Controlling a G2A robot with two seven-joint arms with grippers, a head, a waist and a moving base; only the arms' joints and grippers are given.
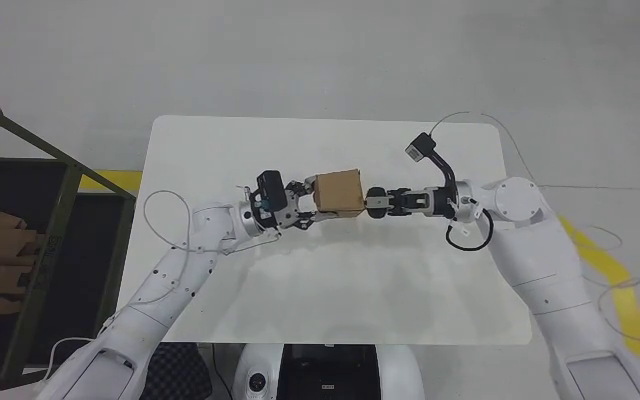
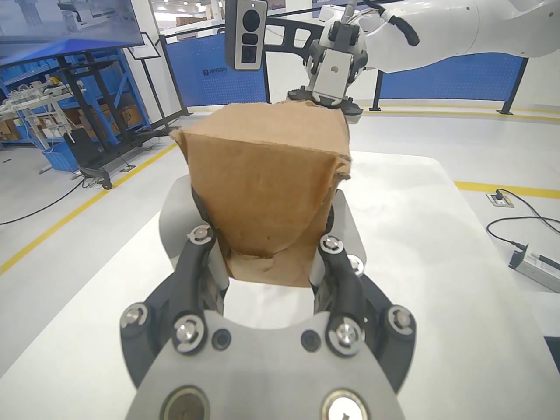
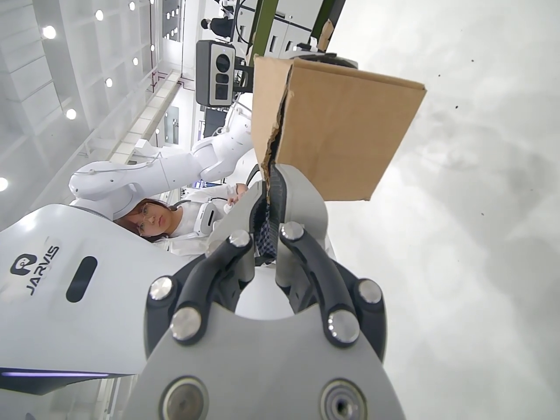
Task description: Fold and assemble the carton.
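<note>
A small brown carton [image 1: 338, 192] is held up over the middle of the white table [image 1: 400, 290], between the two arms. My left gripper [image 1: 303, 207] clasps the carton's near end; in the left wrist view its fingers [image 2: 202, 238] flank the carton [image 2: 267, 194] on both sides and press on it. My right gripper [image 1: 368, 201] meets the opposite end. In the right wrist view that gripper [image 3: 269, 190] pinches a torn flap edge of the carton [image 3: 337, 133]. The right gripper [image 2: 326, 100] also appears beyond the carton in the left wrist view.
A dark green rack [image 1: 40, 250] with brown cardboard stands off the table's left side. A yellow floor line [image 1: 600, 250] runs to the right. Bare tabletop lies in front of and behind the carton.
</note>
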